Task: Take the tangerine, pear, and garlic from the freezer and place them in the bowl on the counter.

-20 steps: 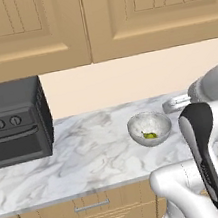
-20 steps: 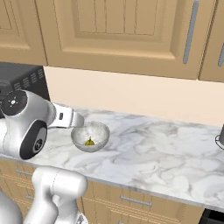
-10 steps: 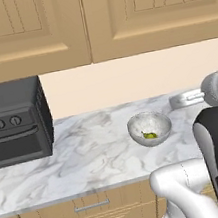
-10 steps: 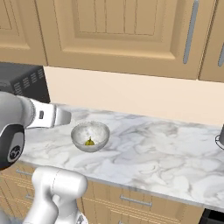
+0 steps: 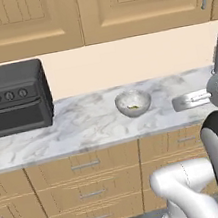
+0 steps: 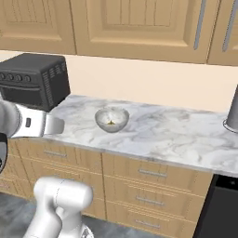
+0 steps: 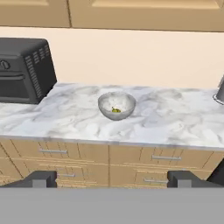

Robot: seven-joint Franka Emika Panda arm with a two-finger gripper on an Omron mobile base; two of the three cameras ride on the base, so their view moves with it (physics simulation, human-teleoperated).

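A: From the left base view we see the bowl (image 5: 133,102) standing on the marbled counter (image 5: 83,123), with a bit of yellow-green in it, the pear (image 5: 133,107) as far as we can tell. The black toaster oven (image 5: 12,97) sits well to its left. Our gripper (image 5: 177,103) shows just right of the bowl, out in front of the counter edge.

B: From the right base view we have the bowl (image 6: 112,119) on the counter (image 6: 176,135) again, the toaster oven (image 6: 35,80) at the far left, and a grey paper towel roll at the right edge. The gripper (image 6: 59,125) hangs left of the bowl, apart from it.

A: In the hand view we look at the bowl (image 7: 117,105) from across the drawers (image 7: 57,153), the pear (image 7: 115,110) lying at its bottom. Our finger tips (image 7: 41,178) stand wide apart with nothing between them.

B: We cannot make out a tangerine or a garlic bulb inside the bowl.
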